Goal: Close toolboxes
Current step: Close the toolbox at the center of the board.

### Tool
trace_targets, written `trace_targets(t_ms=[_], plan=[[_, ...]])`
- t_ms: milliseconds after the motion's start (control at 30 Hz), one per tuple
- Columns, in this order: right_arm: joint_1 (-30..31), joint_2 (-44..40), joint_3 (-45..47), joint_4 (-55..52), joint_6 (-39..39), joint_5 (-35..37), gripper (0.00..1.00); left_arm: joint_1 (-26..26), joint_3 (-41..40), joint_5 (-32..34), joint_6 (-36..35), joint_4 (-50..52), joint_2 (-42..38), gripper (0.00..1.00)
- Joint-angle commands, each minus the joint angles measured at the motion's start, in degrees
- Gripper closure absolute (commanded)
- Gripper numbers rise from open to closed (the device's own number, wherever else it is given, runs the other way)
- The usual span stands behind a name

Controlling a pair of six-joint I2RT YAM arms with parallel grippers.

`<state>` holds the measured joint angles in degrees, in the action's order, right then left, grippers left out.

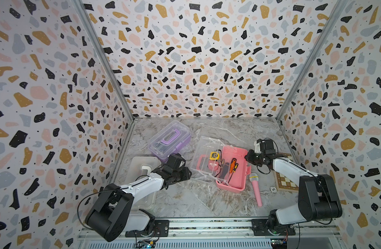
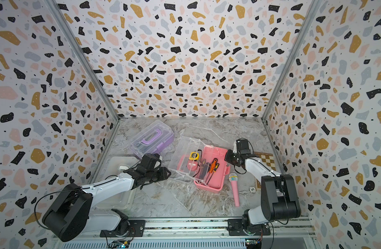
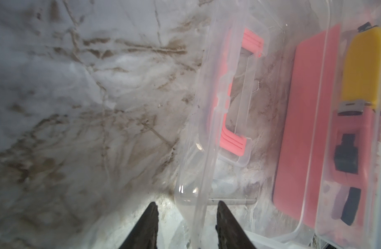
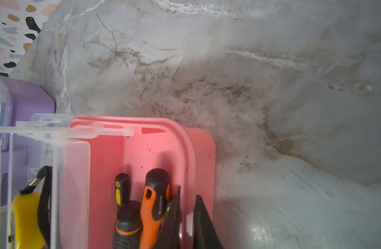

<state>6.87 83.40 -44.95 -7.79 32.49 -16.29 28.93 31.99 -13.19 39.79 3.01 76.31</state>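
You have two of the three toolboxes looking finished. The purple toolbox (image 1: 169, 140) sits toward the back of the tabletop (image 1: 196, 198) on the left side with its clear lid down and its handle lying flat on top. The white toolbox (image 1: 142, 166) lies near the front left, partly under your left arm, and its lid also appears down, though the arm hides much of it.

The pink toolbox (image 1: 232, 170) is what remains. It sits mid-tabletop with its clear lid (image 1: 206, 157) swung up and leaning over toward the left, leaving the screwdrivers (image 1: 233, 165) and the yellow tape measure (image 1: 213, 155) exposed in both top views.

Your left end effector (image 3: 186, 217) has its fingers part-way apart on either side of the lid's clear edge; in the left wrist view you cannot tell whether they already pinch it. Your right end effector (image 4: 188, 217) is closed down on the pink base's rim wall, apparently bracing the box.

I judge you roughly two thirds through: swinging this lid over the base and pressing it shut is still to do.
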Motion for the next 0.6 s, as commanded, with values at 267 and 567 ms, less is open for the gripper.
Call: trace_targets(t_ms=[267,567], plan=[[0.42,-3.41,0.56,-1.5,-0.87,-2.84,0.85,1.13,1.67,3.35,-0.37,-0.01,0.82,0.74],[0.51,-5.5,3.22,1.1,2.15,-9.56,0.66,1.36,5.31,9.82,-5.65,5.69,2.74,0.98]])
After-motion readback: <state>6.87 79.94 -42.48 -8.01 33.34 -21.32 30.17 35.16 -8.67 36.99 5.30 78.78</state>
